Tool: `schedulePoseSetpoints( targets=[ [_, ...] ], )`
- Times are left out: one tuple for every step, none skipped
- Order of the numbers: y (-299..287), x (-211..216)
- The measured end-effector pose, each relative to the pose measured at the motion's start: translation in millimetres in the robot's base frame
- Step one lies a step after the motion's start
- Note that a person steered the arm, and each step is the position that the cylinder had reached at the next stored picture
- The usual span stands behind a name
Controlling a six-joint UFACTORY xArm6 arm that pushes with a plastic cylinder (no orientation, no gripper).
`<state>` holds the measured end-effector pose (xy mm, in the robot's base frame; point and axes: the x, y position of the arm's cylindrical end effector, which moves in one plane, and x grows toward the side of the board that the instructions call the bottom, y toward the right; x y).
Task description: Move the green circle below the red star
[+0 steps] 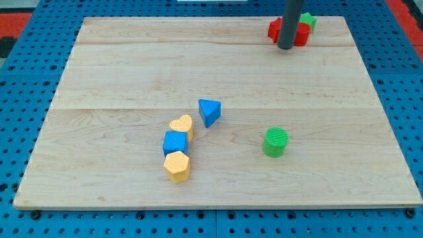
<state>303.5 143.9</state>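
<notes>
The green circle [275, 141] stands on the wooden board at the view's lower right of centre. The red star [299, 34] lies at the view's top right, partly hidden behind my rod. My tip [285, 47] rests on the board at the star's lower right edge, far above the green circle. A green block [308, 20] peeks out just behind the red cylinder; its shape is mostly hidden.
A blue triangle [209, 111] lies near the board's centre. Below and left of it a yellow heart [181, 125], a blue cube [175, 142] and a yellow hexagon [177, 165] form a tight column. The wooden board [119, 66] lies on a blue pegboard.
</notes>
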Motion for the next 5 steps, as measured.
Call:
schedulePoseSetpoints(
  targets=[
    [2.8, 59.1],
    [2.8, 96.7],
    [2.8, 124.4],
    [19.5, 137.9],
    [64.9, 163.5]
  ],
)
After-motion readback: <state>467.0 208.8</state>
